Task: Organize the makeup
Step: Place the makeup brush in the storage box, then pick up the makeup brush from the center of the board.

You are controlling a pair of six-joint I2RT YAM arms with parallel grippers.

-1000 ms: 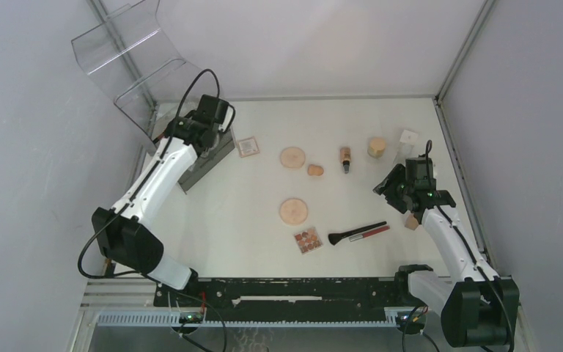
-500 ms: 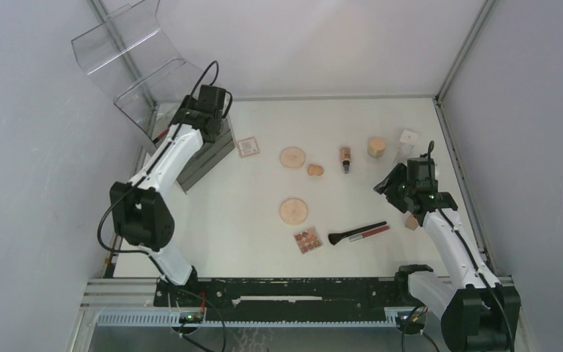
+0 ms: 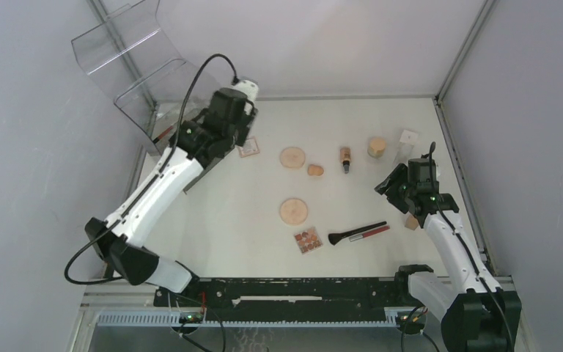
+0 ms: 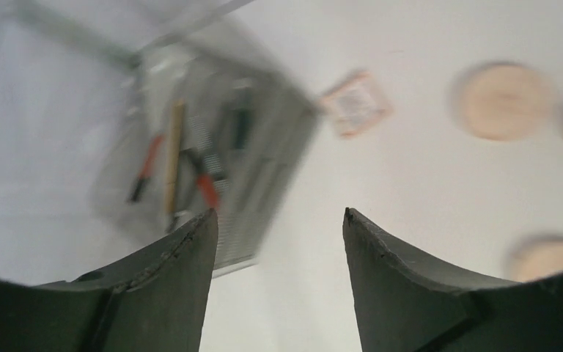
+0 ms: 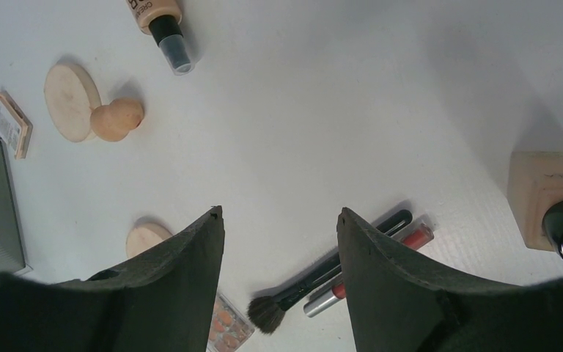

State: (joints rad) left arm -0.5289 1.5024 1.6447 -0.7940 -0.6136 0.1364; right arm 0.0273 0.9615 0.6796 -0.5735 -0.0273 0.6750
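My left gripper (image 4: 278, 220) hangs open and empty above the table, just right of the grey tray (image 4: 264, 169). In the tray lie a red pencil (image 4: 207, 189) and several other sticks, all blurred. My left gripper (image 3: 227, 141) is near a square palette (image 3: 248, 147). My right gripper (image 5: 278, 213) is open and empty, above the black brush (image 5: 330, 271) and red tube (image 5: 381, 268). Loose on the table lie two powder discs (image 3: 292, 157) (image 3: 293, 211), a sponge (image 3: 314, 170), a tan bottle (image 3: 345, 159), a jar (image 3: 376, 147) and an orange-pan palette (image 3: 308, 240).
The clear acrylic organizer (image 3: 128, 66) stands at the back left, beyond the tray. A clear bottle with a white cap (image 3: 408, 137) sits at the back right. A beige bottle with a black cap lies close to my right gripper (image 3: 396, 187). Walls close in the table on three sides.
My left gripper has opened, lifted off the grey tray and swung right towards the square palette. The right arm has not moved.
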